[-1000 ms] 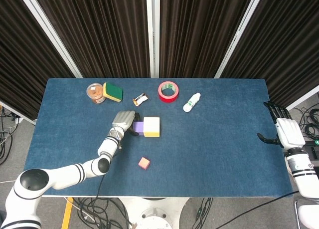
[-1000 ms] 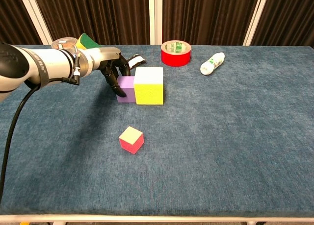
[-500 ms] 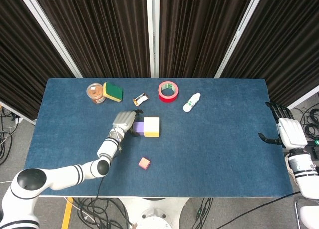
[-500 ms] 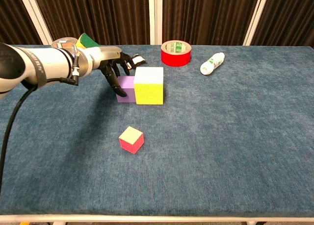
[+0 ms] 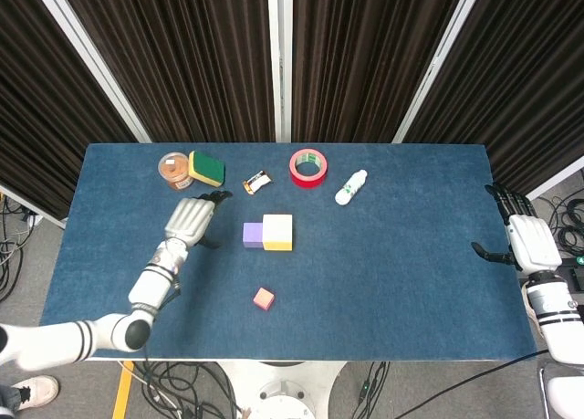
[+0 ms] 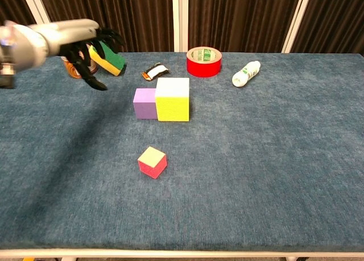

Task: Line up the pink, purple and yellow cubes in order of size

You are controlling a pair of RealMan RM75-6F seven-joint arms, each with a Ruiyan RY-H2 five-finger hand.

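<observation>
On the tabletop (image 5: 411,282), pink cube (image 5: 264,298) sits apart; left robot hand (image 5: 189,220), released, should set it touching purple cube (image 5: 253,235).

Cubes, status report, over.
Left hand open, clear of the cubes; right hand open at table edge. Purple cube touching yellow cube; pink cube apart, nearer the front. Nothing in the way.

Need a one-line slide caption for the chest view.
Purple cube set against yellow cube, pink cube apart in front, left hand open above the table.
</observation>
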